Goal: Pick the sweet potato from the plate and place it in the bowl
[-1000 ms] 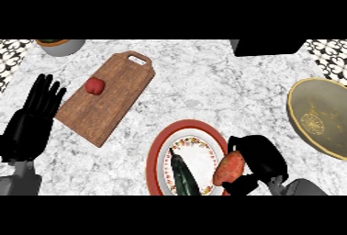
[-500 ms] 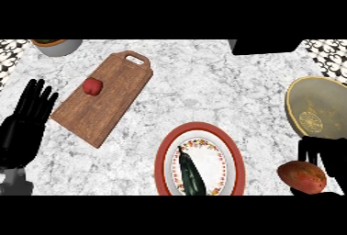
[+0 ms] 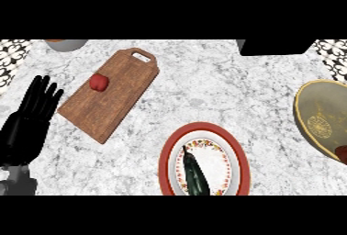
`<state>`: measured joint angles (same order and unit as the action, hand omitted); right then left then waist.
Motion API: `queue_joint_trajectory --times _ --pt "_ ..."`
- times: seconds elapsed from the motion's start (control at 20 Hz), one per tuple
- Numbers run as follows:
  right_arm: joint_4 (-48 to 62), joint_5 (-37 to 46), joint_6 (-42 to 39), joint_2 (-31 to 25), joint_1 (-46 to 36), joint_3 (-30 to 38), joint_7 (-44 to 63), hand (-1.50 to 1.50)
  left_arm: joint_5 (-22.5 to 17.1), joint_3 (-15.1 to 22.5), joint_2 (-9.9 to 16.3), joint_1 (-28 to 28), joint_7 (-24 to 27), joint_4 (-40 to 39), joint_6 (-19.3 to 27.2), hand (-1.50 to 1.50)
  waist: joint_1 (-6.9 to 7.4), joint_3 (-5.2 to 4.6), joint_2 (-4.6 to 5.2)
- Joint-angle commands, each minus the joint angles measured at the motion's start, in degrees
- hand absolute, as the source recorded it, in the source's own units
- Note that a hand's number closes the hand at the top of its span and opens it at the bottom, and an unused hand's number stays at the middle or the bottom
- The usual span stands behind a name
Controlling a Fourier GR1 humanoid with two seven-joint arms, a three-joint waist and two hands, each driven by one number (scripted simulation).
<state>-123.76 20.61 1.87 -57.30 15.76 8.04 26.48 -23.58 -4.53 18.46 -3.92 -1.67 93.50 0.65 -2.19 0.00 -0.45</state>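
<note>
The sweet potato (image 3: 342,154) shows only as a reddish-brown sliver at the right edge of the head view, at the lower rim of the olive bowl (image 3: 318,114). The red-rimmed plate (image 3: 169,158) with a floral centre lies at the lower middle, and only a dark green vegetable (image 3: 194,173) is on it. My right hand is outside the view. At the left edge my left hand (image 3: 27,124) rests open, fingers up, away from the plate.
A wooden cutting board (image 3: 115,98) lies diagonally at the upper left with a small red fruit (image 3: 99,82) on it. A grey pot (image 3: 65,44) sits at the top left, and a black box (image 3: 274,47) at the top right.
My right hand carried the sweet potato off the plate to the right and has left the view. Only a piece of the sweet potato shows by the bowl's rim. The left hand stays put.
</note>
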Motion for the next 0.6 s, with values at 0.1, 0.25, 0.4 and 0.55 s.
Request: queue_joint_trajectory --times 0.1,0.25,0.4,0.55 --pt "11.7 -6.7 -2.5 2.3 -2.6 12.6 -8.3 1.50 1.6 1.4 -1.6 -2.5 -1.8 0.4 1.2 0.00 1.75 0.03 0.40" --pt "22.9 -5.2 -1.1 3.5 -8.9 10.8 -12.4 1.50 0.1 -0.1 -0.9 -5.9 -1.2 -4.3 -1.4 0.00 2.55 0.04 0.71" --pt "28.4 -5.6 -1.4 6.4 -11.8 10.5 -17.7 1.50 3.0 1.4 -3.5 -3.9 2.7 -5.4 -1.1 0.00 2.46 0.03 0.64" --pt "39.8 -3.0 -1.6 6.5 -21.2 6.1 -20.8 1.50 1.5 0.9 -2.1 -4.5 -1.2 -1.6 -2.0 0.00 3.56 0.05 0.73"
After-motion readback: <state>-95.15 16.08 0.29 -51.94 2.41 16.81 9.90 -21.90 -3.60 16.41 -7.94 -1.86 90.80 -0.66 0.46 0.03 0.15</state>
